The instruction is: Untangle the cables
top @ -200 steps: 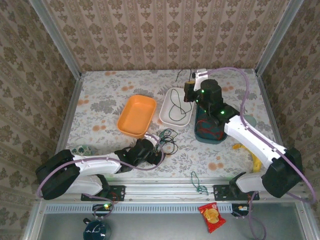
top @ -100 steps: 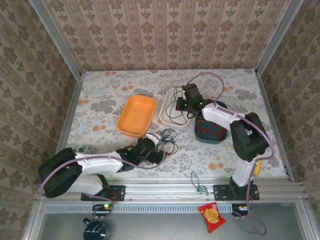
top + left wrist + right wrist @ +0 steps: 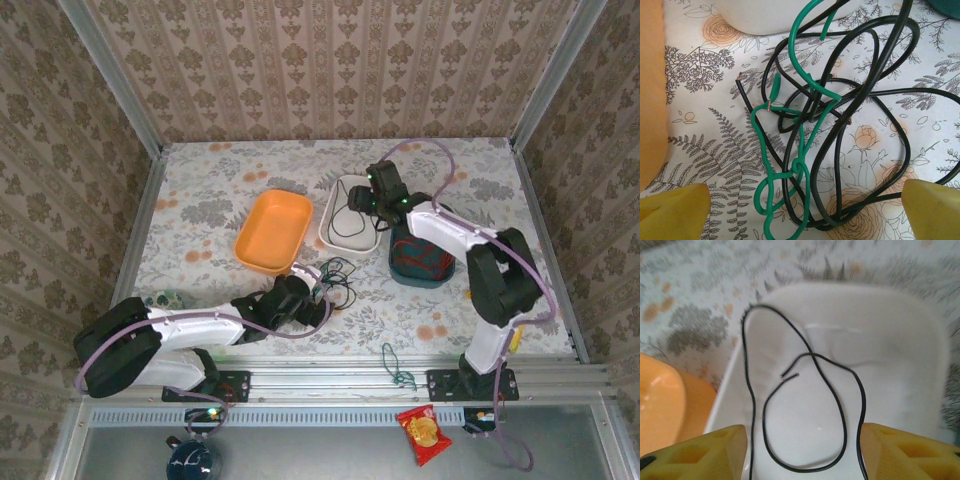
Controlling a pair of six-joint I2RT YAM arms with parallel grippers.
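Cables (image 3: pixel 335 275) are seen from the top camera as a black-and-green tangle on the table near the orange tray (image 3: pixel 272 232). One black strand (image 3: pixel 348 215) lies alone in the white tray (image 3: pixel 328 225), red ones (image 3: pixel 425 262) lie in the teal bin (image 3: pixel 440 281), and a green one (image 3: pixel 398 368) sits at the near edge. The left gripper (image 3: pixel 318 296) is placed just beside the tangle; the right gripper (image 3: pixel 365 202) is held over the white tray.

On the left wrist camera, the left gripper (image 3: pixel 802 207) is seen with its fingers spread wide and nothing held. The green cable (image 3: pixel 802 165) is knotted through loops of black cable (image 3: pixel 860 90) between them.

On the right wrist camera, the right gripper (image 3: pixel 802 452) is likewise spread wide and empty. The black cable (image 3: pixel 745 370) rests loose in the white tray (image 3: pixel 840 287), touched by only the right-hand finger.

The step in hand is judged to be the sorting of single strands into trays — one black strand appears dealt with. Next, a single strand of the tangle would need to be pinched by the left gripper and drawn out slowly — the green knot could tighten if pulled hard.
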